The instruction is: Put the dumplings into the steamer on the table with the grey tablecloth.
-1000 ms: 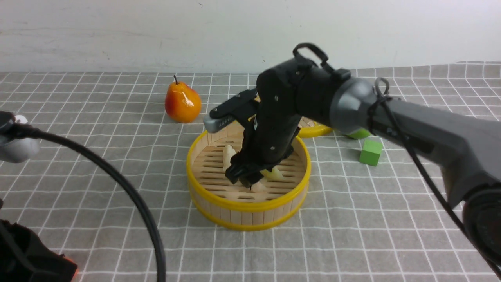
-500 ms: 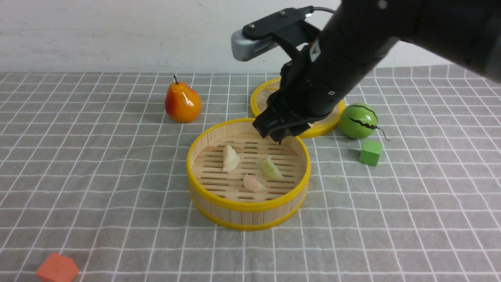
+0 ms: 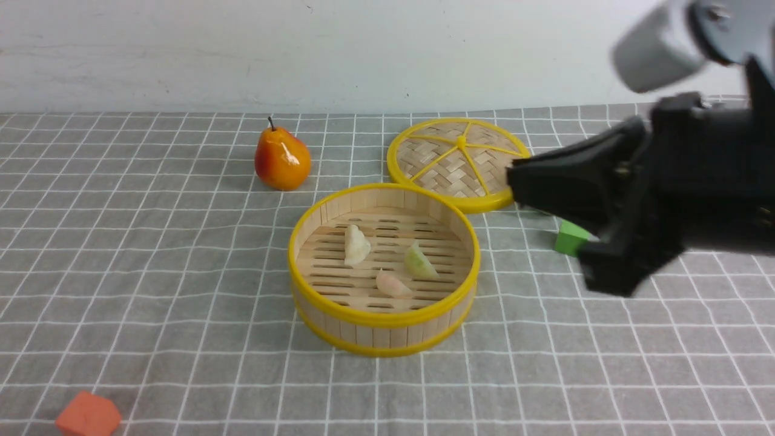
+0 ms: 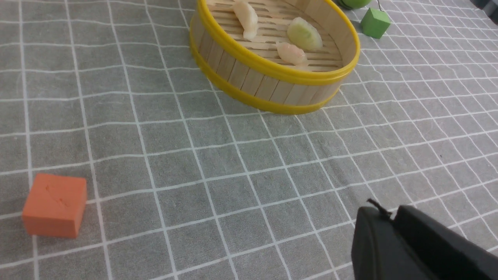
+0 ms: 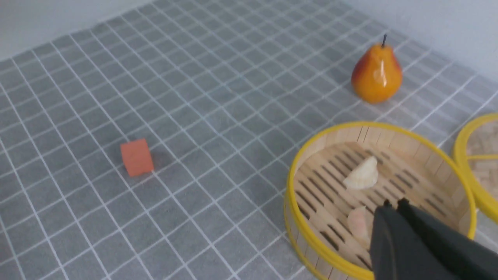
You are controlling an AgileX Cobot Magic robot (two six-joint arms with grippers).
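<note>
Three toy dumplings lie on the slatted floor of the bamboo steamer point(image 3: 384, 318), none touching another: the whitish dumpling point(image 3: 356, 244) at 10 o'clock on that floor in the front view, the yellow-green dumpling point(image 3: 419, 262) at 3 o'clock and the pinkish dumpling point(image 3: 392, 283) at 6 o'clock. The steamer stands upright and uncovered on the grey tablecloth point(image 3: 151, 272) that covers the table point(image 3: 666, 363). Its flat woven lid point(image 3: 454, 158) lies at 1 o'clock, just beside the rim; whether the two touch cannot be told. A pear point(image 3: 282, 158) stands at 11 o'clock, apart from the steamer. A green cube point(image 3: 570, 238) sits at 3 o'clock, partly hidden by the right gripper point(image 3: 513, 179), which hangs blurred above the cloth with its fingers pressed together, gripping nothing. An orange block point(image 3: 88, 415) rests well apart at 8 o'clock. The left gripper point(image 4: 383, 212), seen only from its own wrist camera, is over bare cloth with its fingers also together and empty.
</note>
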